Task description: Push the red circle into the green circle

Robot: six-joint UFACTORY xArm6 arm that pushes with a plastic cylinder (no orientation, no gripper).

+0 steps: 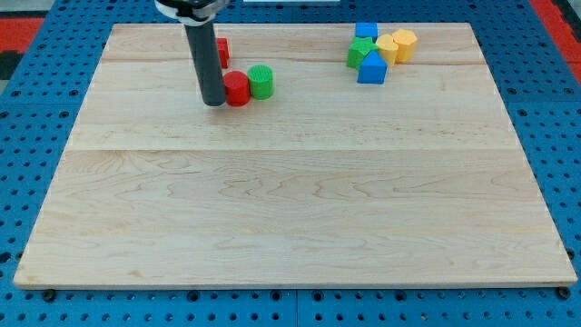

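The red circle [237, 88] sits near the view's top left of the wooden board [290, 200], touching the green circle [260, 82] on its right. My tip [215, 102] stands right against the red circle's left side. The dark rod rises from there to the view's top edge. A second red block [221, 52] shows partly behind the rod, above the red circle; its shape is hidden.
A cluster lies at the view's top right: a blue block [366, 31], a green block [359, 52], a blue block [371, 69] and two yellow blocks [388, 47] [405, 42]. Blue pegboard [36, 109] surrounds the board.
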